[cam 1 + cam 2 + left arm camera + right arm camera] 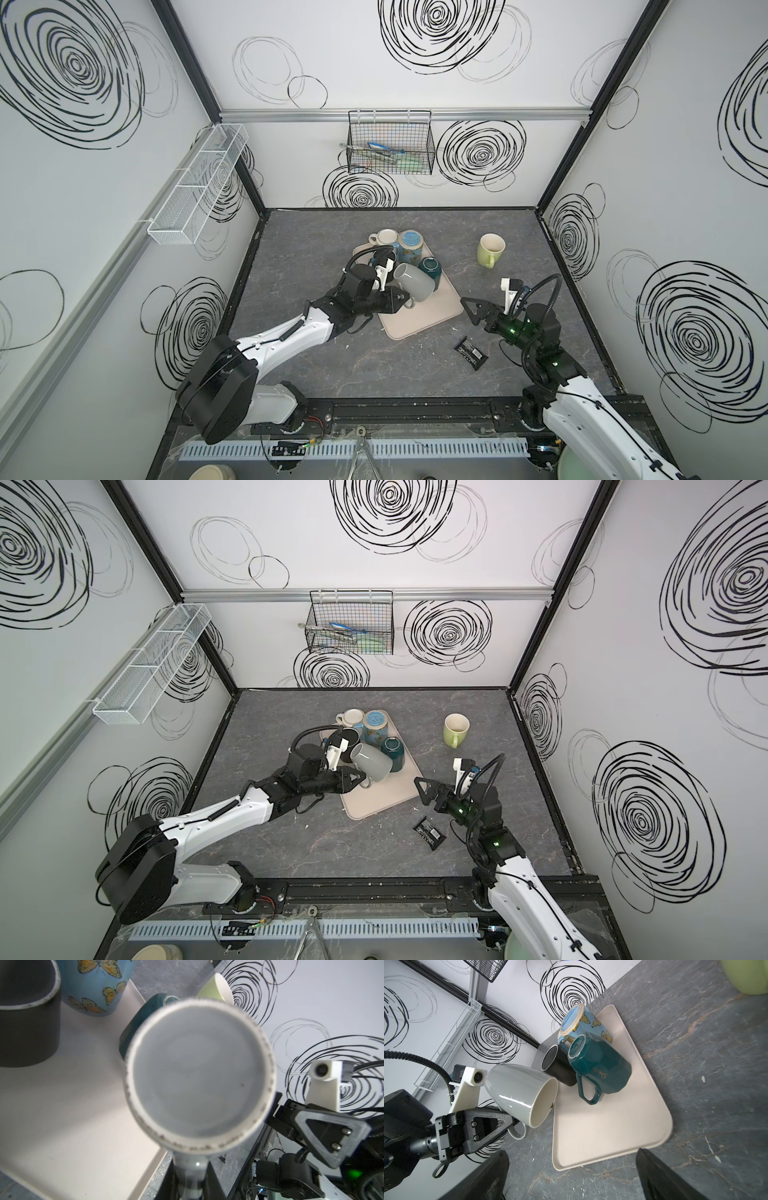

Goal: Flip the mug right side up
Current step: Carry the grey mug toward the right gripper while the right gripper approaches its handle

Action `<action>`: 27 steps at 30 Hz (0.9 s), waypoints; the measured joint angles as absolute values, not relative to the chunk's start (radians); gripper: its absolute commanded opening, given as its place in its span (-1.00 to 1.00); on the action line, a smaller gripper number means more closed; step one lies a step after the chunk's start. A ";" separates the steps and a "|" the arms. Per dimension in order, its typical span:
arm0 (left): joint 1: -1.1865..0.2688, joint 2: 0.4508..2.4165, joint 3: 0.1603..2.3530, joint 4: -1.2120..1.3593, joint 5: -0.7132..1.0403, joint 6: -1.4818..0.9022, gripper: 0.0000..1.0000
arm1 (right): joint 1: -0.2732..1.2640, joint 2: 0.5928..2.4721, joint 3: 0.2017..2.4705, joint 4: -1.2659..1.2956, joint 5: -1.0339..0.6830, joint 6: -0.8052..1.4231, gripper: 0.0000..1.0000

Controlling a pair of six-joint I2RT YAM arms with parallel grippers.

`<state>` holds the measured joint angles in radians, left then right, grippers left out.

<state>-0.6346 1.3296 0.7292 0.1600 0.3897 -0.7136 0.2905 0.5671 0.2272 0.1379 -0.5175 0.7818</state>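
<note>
My left gripper (pixel 405 300) is clamped tight on the handle of the grey mug (pixel 415 283), fingers pinching the loop from both sides. The mug sits directly past the fingertips, handle on its underside, body riding above the jaws. It hangs over the near left part of the beige tray (pixel 419 324), and in the right wrist view it appears clear of the surface.

The mug is tilted, neither upright nor flat. Its long axis slants, with the base raised and turned back toward the left wrist camera, which sees the rough foot ring (pixel 199 1080) head-on. The open mouth (pixel 543 1103) faces down and away, toward the tray and the right arm.

Just behind it on the tray stand the teal mug (pixel 430 268), the black mug (pixel 558 1068) and the butterfly mug (pixel 410 245), the teal and butterfly ones bottom up.

My right gripper (pixel 471 309) hangs beside the tray's near right corner, jaws spread wide with nothing between them. A green mug (pixel 490 249) stands upright on the table well beyond it.
</note>
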 measured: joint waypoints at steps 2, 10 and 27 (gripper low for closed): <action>-0.635 1.330 0.717 0.195 0.407 -0.738 -1.00 | 0.298 0.565 0.227 0.147 -0.517 0.785 1.00; -0.635 1.330 0.689 0.276 0.444 -0.815 -1.00 | 0.324 0.576 0.227 0.201 -0.519 0.807 1.00; -0.637 1.333 0.665 0.461 0.453 -0.938 -1.00 | 0.385 0.600 0.227 0.284 -0.503 0.832 1.00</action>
<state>-0.6373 1.3331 0.6651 0.4610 0.4530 -0.9379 0.3847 0.6003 0.2272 0.2844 -0.5030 0.8322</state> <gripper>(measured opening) 0.173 0.999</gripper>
